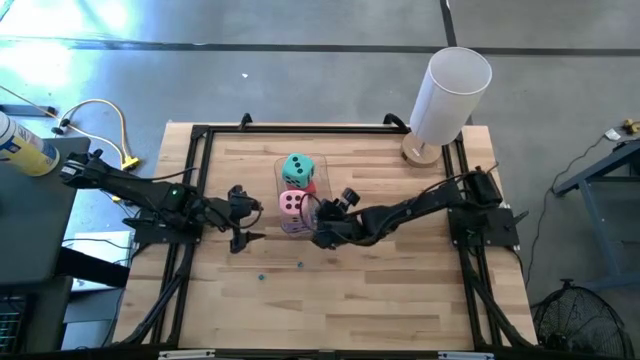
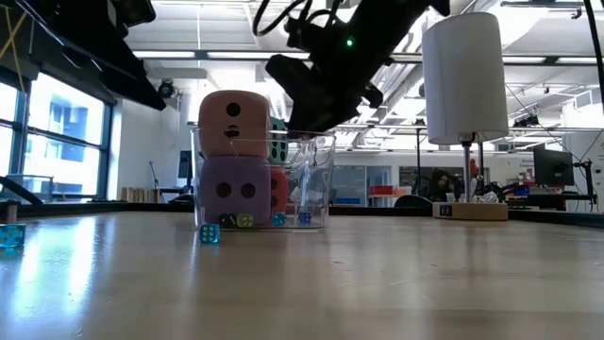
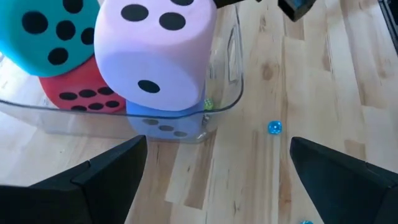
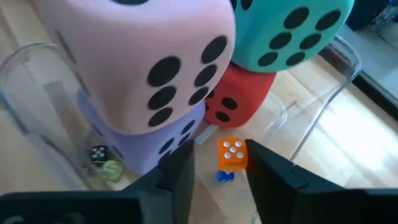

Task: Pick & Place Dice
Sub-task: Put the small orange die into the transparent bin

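Four dice are held in the clear bin (image 1: 281,168) mid-table: pink (image 1: 292,203) stacked on purple (image 2: 233,190), teal (image 1: 298,168) on red (image 4: 239,96). The right gripper (image 1: 322,226), slightly parted and empty, is placed at the bin's 4 o'clock; the left gripper (image 1: 246,214), wide open and empty, at 9 o'clock.

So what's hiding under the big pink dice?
The pink dice sits on the purple dice inside the clear box. Tiny dice lie on the box floor beside it, like the green one. What is underneath the purple dice is covered.
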Controlling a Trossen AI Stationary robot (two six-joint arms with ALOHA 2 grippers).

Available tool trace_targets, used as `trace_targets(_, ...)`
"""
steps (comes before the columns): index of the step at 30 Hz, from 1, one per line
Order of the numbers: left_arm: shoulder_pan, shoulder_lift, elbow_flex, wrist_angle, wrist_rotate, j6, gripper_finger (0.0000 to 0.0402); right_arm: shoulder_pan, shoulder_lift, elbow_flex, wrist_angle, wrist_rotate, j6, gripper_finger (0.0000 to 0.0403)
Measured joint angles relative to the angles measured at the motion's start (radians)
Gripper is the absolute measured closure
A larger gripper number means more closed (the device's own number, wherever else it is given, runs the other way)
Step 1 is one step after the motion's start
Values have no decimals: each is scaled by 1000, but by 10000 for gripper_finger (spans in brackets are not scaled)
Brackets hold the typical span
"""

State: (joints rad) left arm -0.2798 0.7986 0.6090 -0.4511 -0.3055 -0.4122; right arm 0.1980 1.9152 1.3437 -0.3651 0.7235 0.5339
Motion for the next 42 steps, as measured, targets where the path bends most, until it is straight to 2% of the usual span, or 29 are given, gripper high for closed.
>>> trace_targets(4, 0, 0, 0, 0, 0, -28, 16, -12, 0, 0, 6, 1, -51, 243)
trace_targets(9, 0, 0, 0, 2, 0, -69, 16, -17, 0, 1, 31, 1, -119, 227)
trace_targets(16, 0, 0, 0, 3, -5, -74, 16, -14, 0, 1, 30, -50, -116, 236)
trace_targets(28, 0, 0, 0, 10, -7, -74, 16, 78, -58, 2, 25, -53, -145, 272)
trace_targets(33, 0, 0, 0, 29, -6, -74, 16, 83, -58, 2, 24, -54, -145, 264)
trace_targets(37, 0, 0, 0, 51, -6, -69, 16, 67, -58, 2, 25, -60, -140, 241)
trace_targets(39, 0, 0, 0, 57, -6, -62, 16, 53, -58, 2, 24, -108, -125, 227)
trace_targets(42, 0, 0, 0, 58, -6, -60, 16, 23, -57, 2, 35, -279, -98, 207)
